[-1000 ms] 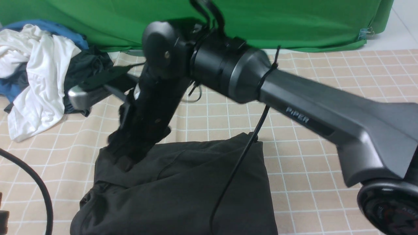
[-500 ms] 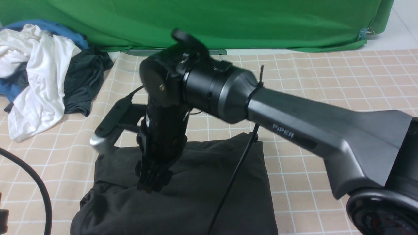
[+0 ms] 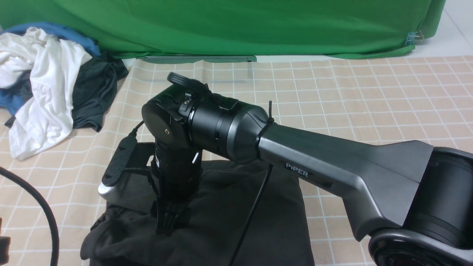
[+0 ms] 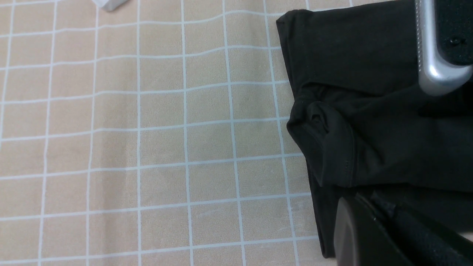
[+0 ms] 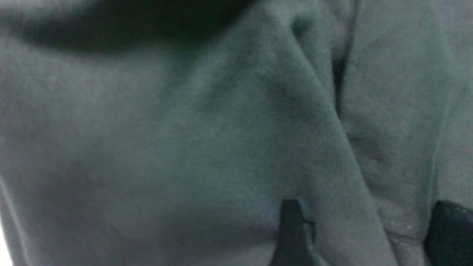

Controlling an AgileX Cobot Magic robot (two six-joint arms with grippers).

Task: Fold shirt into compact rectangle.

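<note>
Checked cloth (image 3: 369,92) carries the shirt (image 3: 229,207) at its near edge, part-folded. Right gripper (image 3: 167,226) digs into a ridge near its bunched side; whether it pinches, I cannot tell. A careless pull could drag layers, undoing the fold.

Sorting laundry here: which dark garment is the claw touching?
The black shirt lying nearest the camera, under the right claw; the other dark garment lies bunched with white clothes, far left.

Tips of the right hand (image 3: 167,227) lie lost in the shirt (image 3: 221,207), cropped at its near edge.
</note>
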